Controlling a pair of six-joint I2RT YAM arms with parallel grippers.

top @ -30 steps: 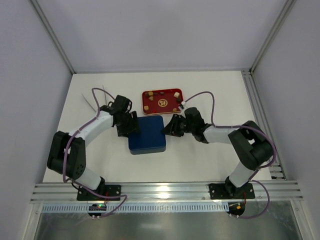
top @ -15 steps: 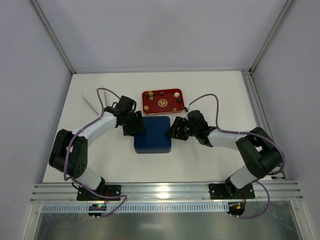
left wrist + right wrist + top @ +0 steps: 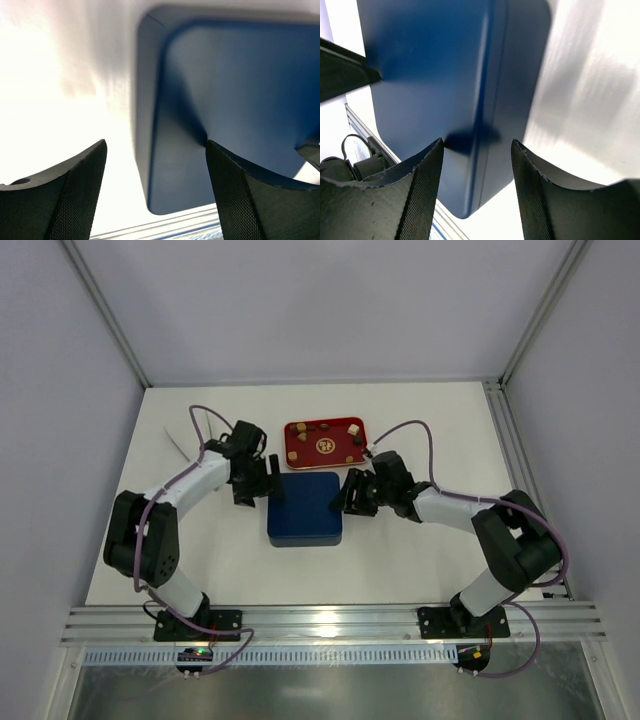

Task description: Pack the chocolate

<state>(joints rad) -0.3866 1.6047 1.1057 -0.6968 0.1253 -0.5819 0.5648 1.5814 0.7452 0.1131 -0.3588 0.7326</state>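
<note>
Brown, tan and cream chocolate pieces [image 3: 353,428] lay scattered on the red tray [image 3: 287,445] at the far middle of the white table [image 3: 430,420], and neither of my grippers held any of them. The tray sat just beyond the navy-blue square lid [image 3: 305,510], which lay flat with its far edge close to the tray's near rim.

My left gripper [image 3: 272,490] hung low at the lid's far-left corner, nearer to me than the chocolate and a little to its left. Its wrist view showed the jaws spread wide over the lid's left edge [image 3: 150,125], gripping nothing.

My right gripper [image 3: 350,496] hung at the lid's far-right edge, just below the tray's right end. Its jaws were parted too, over the lid's rim [image 3: 485,75], and empty. No chocolate showed in either wrist view.
</note>
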